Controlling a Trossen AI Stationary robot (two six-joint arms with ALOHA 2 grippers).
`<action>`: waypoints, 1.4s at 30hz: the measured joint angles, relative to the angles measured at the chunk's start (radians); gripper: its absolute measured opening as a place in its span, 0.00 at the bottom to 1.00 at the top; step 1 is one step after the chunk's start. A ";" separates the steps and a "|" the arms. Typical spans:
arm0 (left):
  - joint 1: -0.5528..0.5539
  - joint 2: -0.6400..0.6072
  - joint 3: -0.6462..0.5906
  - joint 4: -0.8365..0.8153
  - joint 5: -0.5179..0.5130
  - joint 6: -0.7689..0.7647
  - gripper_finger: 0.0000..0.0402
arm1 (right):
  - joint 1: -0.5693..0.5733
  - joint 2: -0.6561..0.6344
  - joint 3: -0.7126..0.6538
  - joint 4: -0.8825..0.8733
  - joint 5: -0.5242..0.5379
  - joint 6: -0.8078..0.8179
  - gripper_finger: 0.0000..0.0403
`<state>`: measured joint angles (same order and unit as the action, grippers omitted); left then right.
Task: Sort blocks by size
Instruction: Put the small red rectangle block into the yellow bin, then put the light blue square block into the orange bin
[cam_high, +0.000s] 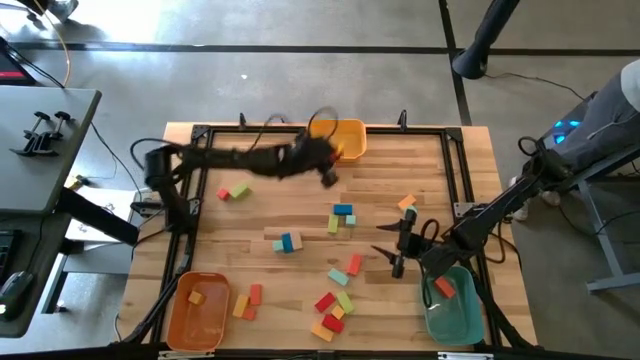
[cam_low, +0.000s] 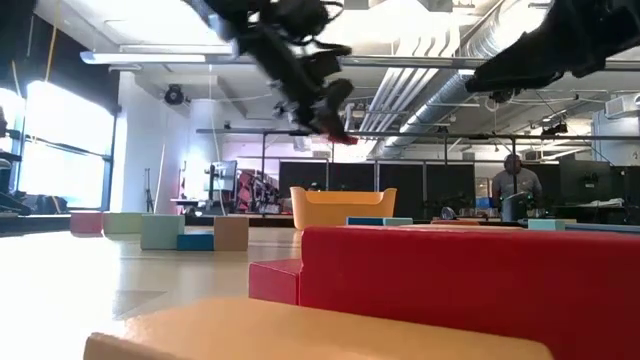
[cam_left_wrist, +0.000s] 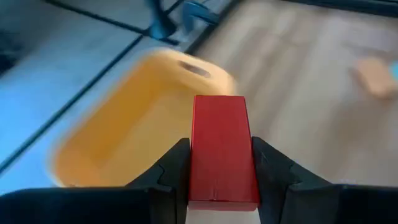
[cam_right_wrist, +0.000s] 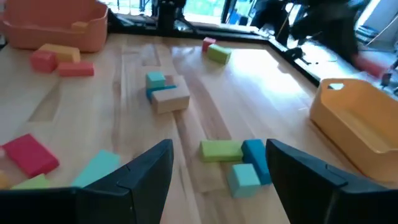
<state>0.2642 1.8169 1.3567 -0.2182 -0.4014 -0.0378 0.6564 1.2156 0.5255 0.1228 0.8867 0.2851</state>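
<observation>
High view: I see a slatted wooden table (cam_high: 300, 215) inside a dark frame. The left arm stretches nearly flat across the far side, with the left gripper (cam_high: 330, 160) beside the yellow bin (cam_high: 345, 135) at the far edge. The right arm angles in from the right; the right gripper (cam_high: 395, 247) hangs near the teal bin (cam_high: 455, 310). An orange bin (cam_high: 200, 310) sits at the near left corner with one block inside. Loose blocks (cam_high: 340, 290) in red, orange, green and blue lie scattered over the middle and near part of the table.

Low view: the left gripper (cam_low: 325, 110) hangs high above the table, tilted down, a red tip showing at its end. The yellow bin (cam_low: 343, 207) stands behind, smooth-walled with rounded corners. Matte red and orange blocks fill the foreground. A person (cam_low: 512, 180) stands far back in the room.

Left wrist view: the dark fingers (cam_left_wrist: 171, 171) are clamped on both long sides of a smooth red rectangular block (cam_left_wrist: 221, 149), poised over the yellow bin (cam_left_wrist: 124, 130).

Right wrist view: the right fingers (cam_right_wrist: 140, 177) stand wide apart and hold nothing. Green and blue blocks (cam_right_wrist: 239, 158) lie on the wood between them.
</observation>
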 joint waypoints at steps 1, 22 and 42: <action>0.024 0.036 0.079 -0.072 -0.008 0.037 0.26 | 0.000 0.000 0.000 -0.018 0.000 0.003 0.63; 0.254 0.567 0.699 -0.606 0.181 0.042 0.33 | 0.107 0.000 0.000 -0.142 0.066 0.137 0.63; 0.282 0.483 0.714 -0.658 0.217 0.016 0.53 | 0.090 0.000 0.000 -0.161 0.082 0.146 0.63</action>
<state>0.5457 2.2995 2.0704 -0.8760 -0.1843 -0.0222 0.7460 1.2160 0.5255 -0.0378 0.9688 0.4311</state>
